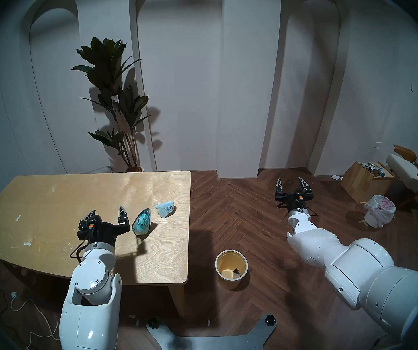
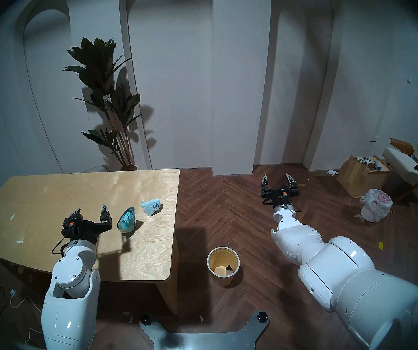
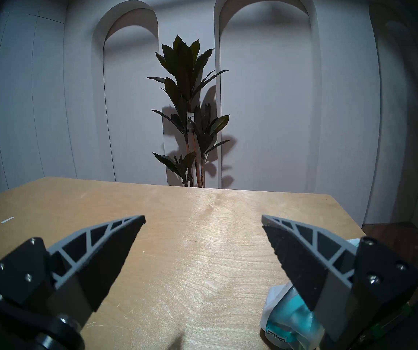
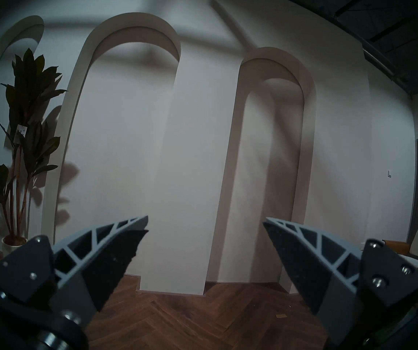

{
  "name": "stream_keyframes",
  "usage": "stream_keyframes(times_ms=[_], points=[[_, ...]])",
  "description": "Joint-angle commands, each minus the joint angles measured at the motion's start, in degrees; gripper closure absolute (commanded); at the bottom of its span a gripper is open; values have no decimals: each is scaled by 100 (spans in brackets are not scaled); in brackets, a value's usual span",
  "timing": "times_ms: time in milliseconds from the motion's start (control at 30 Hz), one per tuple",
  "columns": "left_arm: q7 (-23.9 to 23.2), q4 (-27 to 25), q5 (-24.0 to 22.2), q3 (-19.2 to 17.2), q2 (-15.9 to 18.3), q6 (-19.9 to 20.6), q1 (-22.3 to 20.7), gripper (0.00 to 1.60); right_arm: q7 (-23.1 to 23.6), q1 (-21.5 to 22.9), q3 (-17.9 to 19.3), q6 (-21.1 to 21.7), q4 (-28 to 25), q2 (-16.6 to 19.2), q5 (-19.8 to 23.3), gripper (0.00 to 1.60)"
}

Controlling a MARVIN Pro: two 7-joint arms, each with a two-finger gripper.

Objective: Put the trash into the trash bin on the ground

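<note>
My left tool (image 1: 107, 211) hovered over the pale plywood bench (image 1: 51, 205) at the lower left of the head view, its fingers spread wide with nothing between them. Just to the right of it the teal-and-clear blister pack (image 1: 141, 221) lay on the bench, and in the left wrist view that pack (image 3: 287, 319) showed at the lower right corner, partly hidden behind one finger. A little further up and right lay the pale blue barcoded packet (image 1: 165, 208), close to the bench's right edge.

My right tool (image 1: 291, 185) hung over the dark herringbone floor (image 1: 240, 215) right of centre, also spread wide and empty, pointing toward the white wall with its arched niches (image 4: 132, 114).

The cream-white trash bin (image 1: 231, 269) stood on the floor at lower centre, between the bench's corner and my right arm, with something pale and a dark scrap lying on its bottom; I could not tell what they were.

A tall potted plant (image 1: 115, 99) stood behind the bench against the wall. At the far right were a wooden box (image 1: 362, 182), a white bin lined with a pink-printed bag (image 1: 379, 210) and a chair (image 1: 415, 165). Cables (image 1: 26, 306) trailed across the floor at lower left.
</note>
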Motion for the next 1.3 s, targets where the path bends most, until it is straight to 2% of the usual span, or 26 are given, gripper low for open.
stream_keyframes(times_ms=[0, 867, 1267], points=[[2, -73, 3, -7, 16, -26, -56, 0, 39, -1, 76, -125, -140, 98, 72, 0], [3, -18, -29, 6, 46, -31, -73, 0, 356, -208, 284, -270, -420, 262, 344, 0], [2, 24, -47, 14, 55, -25, -69, 0, 564, -818, 251, -194, -417, 0, 454, 0]])
